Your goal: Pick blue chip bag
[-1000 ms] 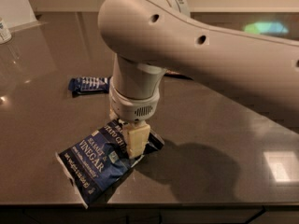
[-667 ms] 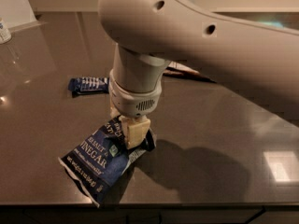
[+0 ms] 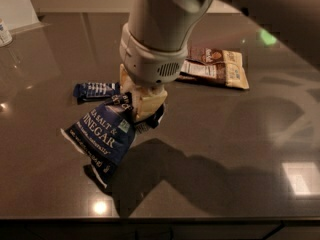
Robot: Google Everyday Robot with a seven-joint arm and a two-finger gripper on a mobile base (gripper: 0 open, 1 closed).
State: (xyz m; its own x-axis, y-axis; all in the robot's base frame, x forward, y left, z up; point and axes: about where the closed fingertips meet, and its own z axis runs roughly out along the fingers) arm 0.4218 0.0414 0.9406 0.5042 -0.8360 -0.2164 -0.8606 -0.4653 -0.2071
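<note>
The blue chip bag (image 3: 104, 134) is dark navy with white "Sea Salt & Vinegar" lettering. It hangs tilted above the dark table, its lower end near the surface and casting a shadow beneath. My gripper (image 3: 141, 104) is shut on the bag's upper right end, with cream-coloured fingers (image 3: 149, 103) pinching it. The grey wrist and arm come down from the top of the view and hide the top of the bag.
A small dark blue snack bar wrapper (image 3: 95, 90) lies on the table just left of the gripper. Tan-and-brown packets (image 3: 216, 66) lie behind to the right. A white object (image 3: 5, 32) stands at the far left edge. The table's front edge (image 3: 160, 218) runs along the bottom.
The gripper has risen with the bag in it; the bag has come up off the table and now hangs tilted. The arm has swung upward in the view.
</note>
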